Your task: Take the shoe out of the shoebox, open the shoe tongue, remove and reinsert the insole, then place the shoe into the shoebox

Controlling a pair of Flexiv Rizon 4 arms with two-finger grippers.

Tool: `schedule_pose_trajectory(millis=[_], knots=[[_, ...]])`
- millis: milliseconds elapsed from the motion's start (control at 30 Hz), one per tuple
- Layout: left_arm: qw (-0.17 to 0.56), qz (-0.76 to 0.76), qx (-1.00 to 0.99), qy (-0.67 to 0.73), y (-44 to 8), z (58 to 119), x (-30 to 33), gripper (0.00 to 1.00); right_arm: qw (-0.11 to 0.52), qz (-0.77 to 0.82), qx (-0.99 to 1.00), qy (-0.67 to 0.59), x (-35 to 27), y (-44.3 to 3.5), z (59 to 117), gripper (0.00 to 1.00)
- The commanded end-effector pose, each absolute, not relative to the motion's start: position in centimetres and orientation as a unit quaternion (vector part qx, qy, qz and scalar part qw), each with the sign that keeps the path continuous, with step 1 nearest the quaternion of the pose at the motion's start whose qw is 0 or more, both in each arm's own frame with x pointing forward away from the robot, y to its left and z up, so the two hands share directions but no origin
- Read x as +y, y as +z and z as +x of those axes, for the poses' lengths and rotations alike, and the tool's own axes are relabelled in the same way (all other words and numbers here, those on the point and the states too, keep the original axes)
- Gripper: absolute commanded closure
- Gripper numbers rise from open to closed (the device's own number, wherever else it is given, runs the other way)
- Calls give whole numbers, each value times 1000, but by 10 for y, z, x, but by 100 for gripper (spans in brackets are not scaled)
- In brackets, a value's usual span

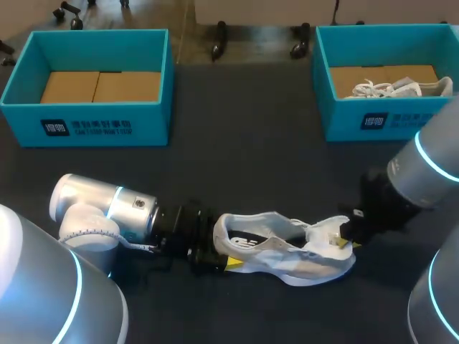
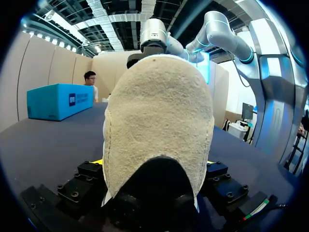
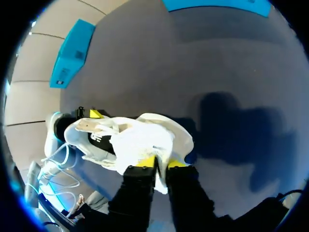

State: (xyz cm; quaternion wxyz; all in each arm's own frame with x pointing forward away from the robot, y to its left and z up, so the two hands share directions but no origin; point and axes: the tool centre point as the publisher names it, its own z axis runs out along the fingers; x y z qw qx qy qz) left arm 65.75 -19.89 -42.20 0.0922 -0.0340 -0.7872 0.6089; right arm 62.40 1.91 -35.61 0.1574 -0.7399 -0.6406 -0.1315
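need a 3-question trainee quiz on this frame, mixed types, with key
1. True or false: both boxes hold a shoe.
2. The left gripper grips the shoe on the table at its: A toe, B heel, C laces.
3. How many shoes show in the head view?
Key: 1 false, only the right box holds one, the left box has none. 2 B. 3 two.
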Motion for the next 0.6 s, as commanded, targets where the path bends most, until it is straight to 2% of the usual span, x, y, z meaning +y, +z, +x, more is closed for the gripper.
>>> schedule_pose_trajectory(millis=[33,67,600], knots=[[93,-35,-787,609,-425,660,-198,100,161,-741,-634,-149,13,-350,624,2],[93,-35,-787,609,-425,660,-198,100,149,-747,-633,-142,12,-346,624,0],[93,-35,-787,609,-425,660,-198,100,-27,-716,-686,-123,1,-237,617,0]])
